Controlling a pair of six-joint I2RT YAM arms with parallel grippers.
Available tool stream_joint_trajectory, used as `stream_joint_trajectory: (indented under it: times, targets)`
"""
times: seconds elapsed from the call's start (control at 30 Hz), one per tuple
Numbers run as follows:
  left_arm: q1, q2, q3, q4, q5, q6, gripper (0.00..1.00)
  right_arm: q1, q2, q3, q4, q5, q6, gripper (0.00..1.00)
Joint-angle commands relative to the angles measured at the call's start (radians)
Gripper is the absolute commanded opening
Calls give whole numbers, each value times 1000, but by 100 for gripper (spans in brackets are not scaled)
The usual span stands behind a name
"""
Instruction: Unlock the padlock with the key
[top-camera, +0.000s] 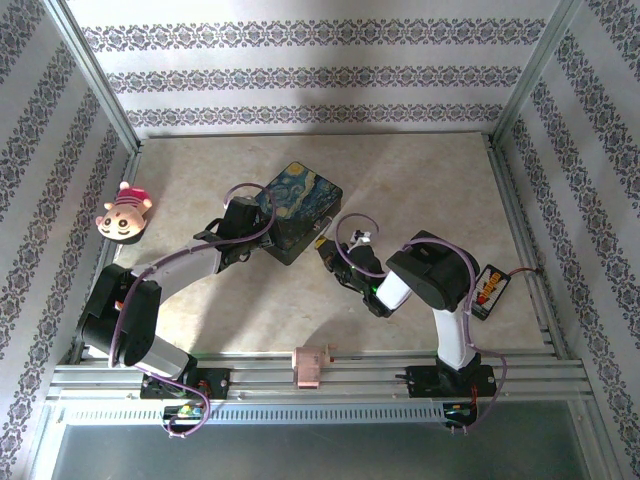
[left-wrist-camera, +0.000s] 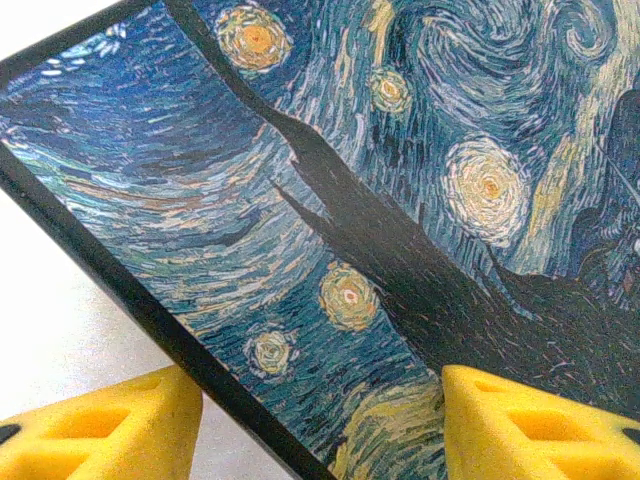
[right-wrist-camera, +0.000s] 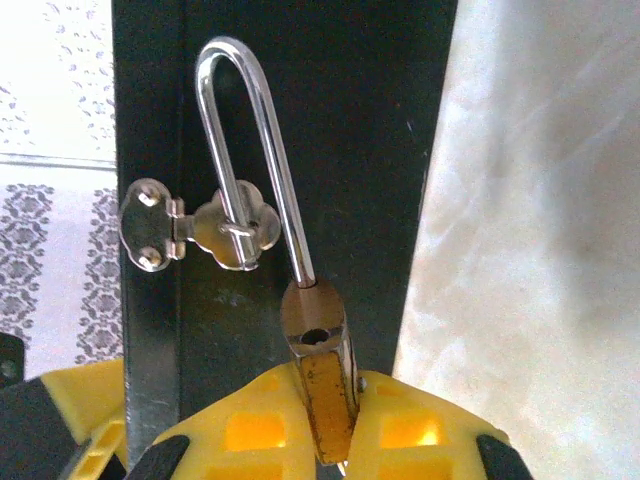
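The small brass padlock (right-wrist-camera: 320, 370) is pinched by its body in my right gripper (right-wrist-camera: 335, 440), which is shut on it. Its silvery shackle (right-wrist-camera: 250, 130) has one leg out of the body, leaving an empty hole, and still runs through the box's metal clasp (right-wrist-camera: 195, 225). The key is hidden. In the top view the right gripper (top-camera: 330, 252) is at the front side of the painted box (top-camera: 300, 200). My left gripper (top-camera: 250, 222) is at the box's left corner. Its yellow fingers (left-wrist-camera: 100, 430) stand apart, one off the black edge and one over the painted lid (left-wrist-camera: 400, 200).
A plush toy (top-camera: 123, 212) lies at the table's left edge. A small connector board (top-camera: 490, 288) sits at the right edge. A pink part (top-camera: 310, 365) is on the front rail between the arm bases. Metal frame posts border the table.
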Motion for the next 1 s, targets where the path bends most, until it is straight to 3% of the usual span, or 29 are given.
stream_joint_trajectory:
  times: [0.0,0.6,0.97]
  targets:
    - [39,28,-59,-165,-66,19,60,-12,13,5,74,69,18,0]
    - [52,12,-73,-172,-69,23,60,-46,-9,13,74,80,-6,0]
    - [77,-17,-36,-105,-20,73,59,-68,-158,-117,-20,19,-97,0]
